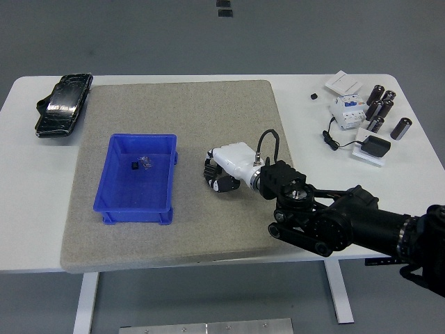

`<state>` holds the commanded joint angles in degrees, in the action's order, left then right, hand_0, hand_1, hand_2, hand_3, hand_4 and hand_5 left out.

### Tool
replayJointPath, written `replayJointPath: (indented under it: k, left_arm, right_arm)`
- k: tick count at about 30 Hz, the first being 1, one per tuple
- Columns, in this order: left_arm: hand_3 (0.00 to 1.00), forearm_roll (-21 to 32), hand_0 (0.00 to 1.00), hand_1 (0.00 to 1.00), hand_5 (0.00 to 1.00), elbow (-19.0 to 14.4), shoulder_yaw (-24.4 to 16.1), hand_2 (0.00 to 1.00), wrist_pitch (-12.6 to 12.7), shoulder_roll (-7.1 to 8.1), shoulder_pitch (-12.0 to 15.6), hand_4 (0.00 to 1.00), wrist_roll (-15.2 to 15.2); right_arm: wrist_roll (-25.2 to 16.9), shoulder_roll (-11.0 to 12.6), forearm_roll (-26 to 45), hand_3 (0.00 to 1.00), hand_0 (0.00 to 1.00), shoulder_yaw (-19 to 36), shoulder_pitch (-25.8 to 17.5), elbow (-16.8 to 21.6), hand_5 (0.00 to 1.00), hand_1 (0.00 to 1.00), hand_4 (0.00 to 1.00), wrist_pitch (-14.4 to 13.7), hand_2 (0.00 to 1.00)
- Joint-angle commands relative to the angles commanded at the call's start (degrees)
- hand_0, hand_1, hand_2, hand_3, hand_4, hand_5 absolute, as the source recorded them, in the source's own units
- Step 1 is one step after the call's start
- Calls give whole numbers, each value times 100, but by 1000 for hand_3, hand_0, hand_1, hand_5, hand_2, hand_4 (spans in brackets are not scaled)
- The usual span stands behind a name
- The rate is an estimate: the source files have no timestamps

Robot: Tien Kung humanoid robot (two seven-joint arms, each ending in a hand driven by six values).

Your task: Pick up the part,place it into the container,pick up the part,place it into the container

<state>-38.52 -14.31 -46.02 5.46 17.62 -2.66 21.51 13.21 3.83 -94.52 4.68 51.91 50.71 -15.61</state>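
Observation:
A blue container (111, 202) sits on the left half of the grey mat (208, 111). A small black part (133, 165) and a small clear part (145, 163) lie inside it near its far end. My right hand (216, 178), white on the back with black fingers, rests low on the mat just right of the container. Its fingers (224, 184) are curled in tight. I see a dark ridged part between them; anything under the palm is hidden. The black right arm (334, 219) comes in from the lower right. No left arm shows.
A black pouch (62, 104) lies on the table at the far left. At the far right are a white breaker (346, 110), several dark cylinders (381, 108), a black adapter with its cable (375, 147) and white cards (343, 82).

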Motion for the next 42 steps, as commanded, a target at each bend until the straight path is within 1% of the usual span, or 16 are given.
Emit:
replayJointPath:
  k: [10,11,14,19,24,28,29,31,34,35,40,41,42]
  left_arm:
    - [570,26,682,658,296,0,14,628,8,-4,10,706,-10]
    - [570,27,682,657,296,0,14,628,10,-6,11,708,-10]
    - [570,37,682,657,296,-1,17,628,14,-10,15,708,-12]
    - [571,11,682,657,297,-5,-8,629,17,-11,20,709,2]
    - [571,-13,682,658,296,-8,-28,628,18,-5,17,709,13]
    - [571,-29,682,658,296,-13,-39,628,17,-1,18,709,25]
    - [571,-32,681,657,295,-14,-41,629,16,-1,19,709,28]
    - [571,-41,681,657,295,-15,-47,629,15,1,20,709,33]
    - [571,-44,681,657,295,-16,-47,629,13,7,16,709,34]
    - [571,-45,682,657,294,-16,-46,627,13,11,15,710,35]
    - [571,-59,682,657,294,-19,-54,627,14,13,18,710,43]
    - [571,-61,682,657,292,-20,-54,627,13,14,18,710,44]
    - [571,-65,682,657,292,-20,-57,627,13,14,17,710,45]
  right_arm:
    - [-45,12,107,673,255,6,-30,-32,180,403,436,-106,427]
    - [-44,27,99,672,253,44,-35,-5,194,401,432,-120,417]
    - [-9,85,8,672,253,198,-42,152,194,401,432,-148,417]
    - [143,165,-339,673,252,560,-24,708,194,403,433,-197,415]
    - [331,106,-702,674,252,723,26,1331,199,407,436,-234,415]
    - [477,-39,-967,674,252,672,87,1820,199,407,436,-299,415]
    - [506,-86,-1021,677,261,633,109,1937,224,428,424,-325,460]
    - [555,-177,-1100,677,261,529,156,2084,224,428,424,-370,460]
    - [672,-355,-1238,677,261,271,237,2165,224,428,424,-401,460]
    - [701,-383,-1271,689,440,185,251,2147,282,620,380,-410,632]
    - [753,-383,-1310,689,440,-20,241,1884,282,620,380,-551,632]
    - [751,-383,-1298,691,528,-47,246,1806,302,670,392,-585,659]
    - [746,-383,-1289,691,528,-69,251,1738,302,670,392,-611,659]
